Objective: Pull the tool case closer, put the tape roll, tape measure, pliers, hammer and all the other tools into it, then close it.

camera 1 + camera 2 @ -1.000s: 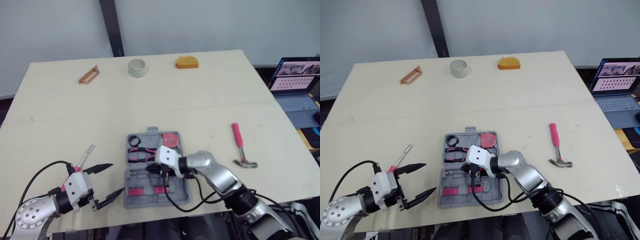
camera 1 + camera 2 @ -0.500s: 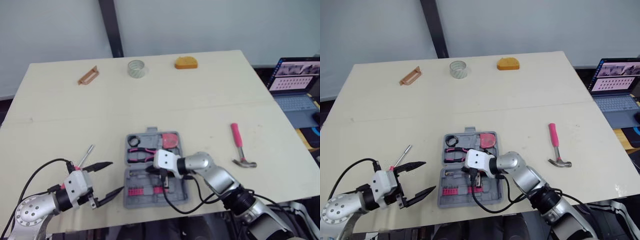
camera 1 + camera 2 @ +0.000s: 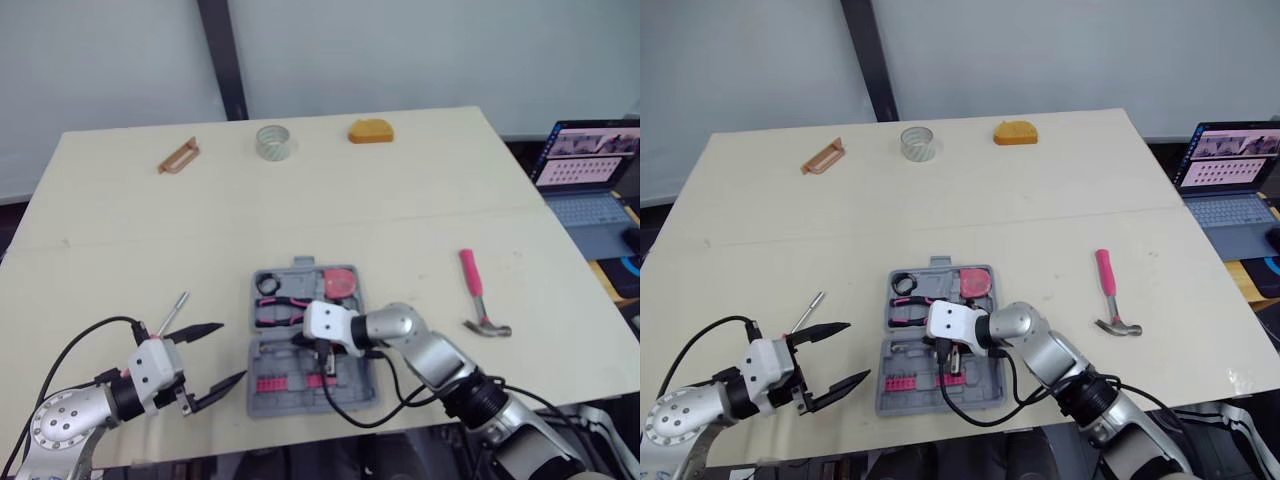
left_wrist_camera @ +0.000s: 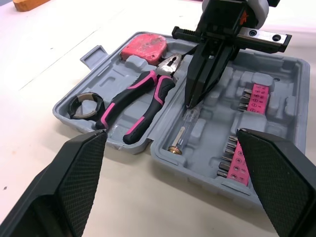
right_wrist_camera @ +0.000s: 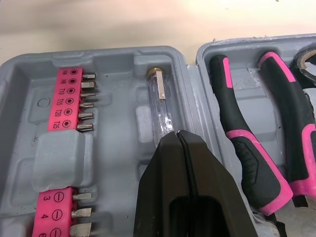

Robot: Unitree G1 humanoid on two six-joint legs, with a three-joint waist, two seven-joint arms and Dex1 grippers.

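Directly below the right pincer (image 5: 180,134) lies a screwdriver (image 5: 160,101).

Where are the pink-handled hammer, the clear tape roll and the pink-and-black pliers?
pink-handled hammer (image 3: 471,274): left eye view, on the pink handle.
clear tape roll (image 3: 273,151): left eye view, on the ring's near wall.
pink-and-black pliers (image 4: 148,107): left wrist view, on one handle.

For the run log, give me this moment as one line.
tool case open | right gripper shut, tips at clear-handled tool | left gripper open beside case | hammer, tape roll outside
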